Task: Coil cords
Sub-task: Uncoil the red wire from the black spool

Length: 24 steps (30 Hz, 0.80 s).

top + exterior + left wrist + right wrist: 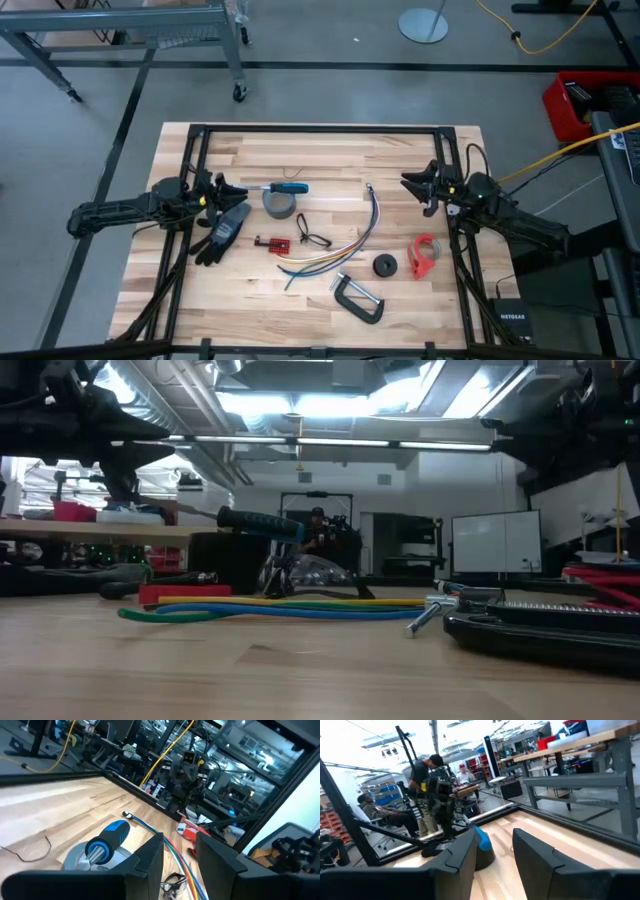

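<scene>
A bundle of yellow, blue, green and purple strands [355, 238] lies on the wooden table in a long curve; it also shows in the low view [290, 608] and the left wrist view [165, 842]. A pair of black-framed glasses [312, 236] lies beside a small red and black piece [270, 243]. A hair-thin wire [290, 171] lies farther back. My left gripper [236, 190] hovers open at the table's left, by the tape roll; its fingers show apart in the left wrist view [179, 865]. My right gripper [412, 184] hovers open at the right, its fingers apart in the right wrist view [494, 862].
A grey tape roll [280, 204] with a blue-handled screwdriver [286, 188] on it sits left of centre. A black glove [222, 232] lies at the left. A red holder [425, 255], a black disc [384, 265] and a C-clamp [358, 298] lie near the front right. People stand beyond the table.
</scene>
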Each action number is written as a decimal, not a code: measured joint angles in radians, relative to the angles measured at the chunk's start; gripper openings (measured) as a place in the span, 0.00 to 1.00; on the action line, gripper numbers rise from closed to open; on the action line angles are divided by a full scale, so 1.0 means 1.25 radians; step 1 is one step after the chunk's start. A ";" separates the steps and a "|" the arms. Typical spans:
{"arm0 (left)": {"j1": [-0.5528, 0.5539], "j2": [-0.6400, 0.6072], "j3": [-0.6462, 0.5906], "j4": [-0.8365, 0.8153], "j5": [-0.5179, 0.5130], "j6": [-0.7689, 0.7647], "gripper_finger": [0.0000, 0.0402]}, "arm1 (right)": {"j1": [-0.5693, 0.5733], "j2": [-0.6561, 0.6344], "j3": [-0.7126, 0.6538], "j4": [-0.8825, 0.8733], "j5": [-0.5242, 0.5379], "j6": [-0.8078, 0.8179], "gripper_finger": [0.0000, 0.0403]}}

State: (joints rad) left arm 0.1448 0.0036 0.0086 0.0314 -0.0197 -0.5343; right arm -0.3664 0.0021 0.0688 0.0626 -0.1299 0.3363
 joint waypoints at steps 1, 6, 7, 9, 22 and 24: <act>0.000 0.000 0.000 0.001 0.003 -0.020 0.27 | 0.000 0.000 0.006 -0.001 -0.005 0.000 0.33; -0.001 0.000 0.000 0.009 0.066 -0.131 0.27 | 0.000 0.000 0.027 -0.001 -0.016 -0.002 0.33; -0.001 0.000 0.000 0.010 0.077 -0.142 0.27 | 0.000 0.000 0.027 -0.002 -0.016 -0.002 0.33; -0.001 0.000 0.000 0.011 0.094 -0.167 0.27 | 0.000 0.000 0.027 -0.008 -0.016 -0.002 0.33; -0.001 0.000 0.003 0.006 0.200 -0.251 0.27 | 0.000 0.000 0.028 -0.010 -0.129 -0.002 0.33; -0.001 0.000 0.003 0.005 0.203 -0.246 0.27 | 0.000 0.000 0.028 -0.010 -0.151 -0.002 0.33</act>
State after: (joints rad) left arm 0.1432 0.0036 0.0124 0.0375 0.2340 -0.8413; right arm -0.3664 0.0025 0.1036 0.0505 -0.3181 0.3332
